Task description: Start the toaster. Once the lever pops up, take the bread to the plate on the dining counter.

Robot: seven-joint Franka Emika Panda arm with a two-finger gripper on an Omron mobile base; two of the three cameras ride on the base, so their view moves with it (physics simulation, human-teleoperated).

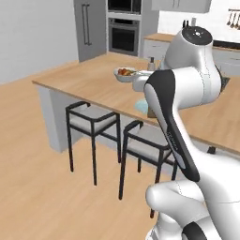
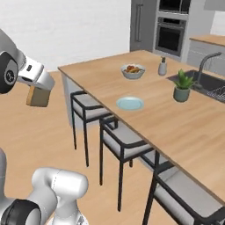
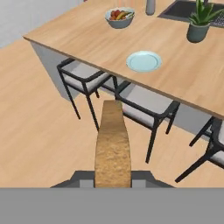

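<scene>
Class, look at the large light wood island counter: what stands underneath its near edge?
Under the light wood dining counter stand black-framed stools with grey seats, tucked partly beneath the overhang. Their far legs show in part below the seats; whatever lies deeper beneath is covered by the top.

I find no legible text, label, brand, number or sign in any view. The dark forearm cover of the arm carries a faint pale marking along its length, but it is too small and blurred for me to read.

Home kitchen, wall ovens, island sink, stools
</scene>
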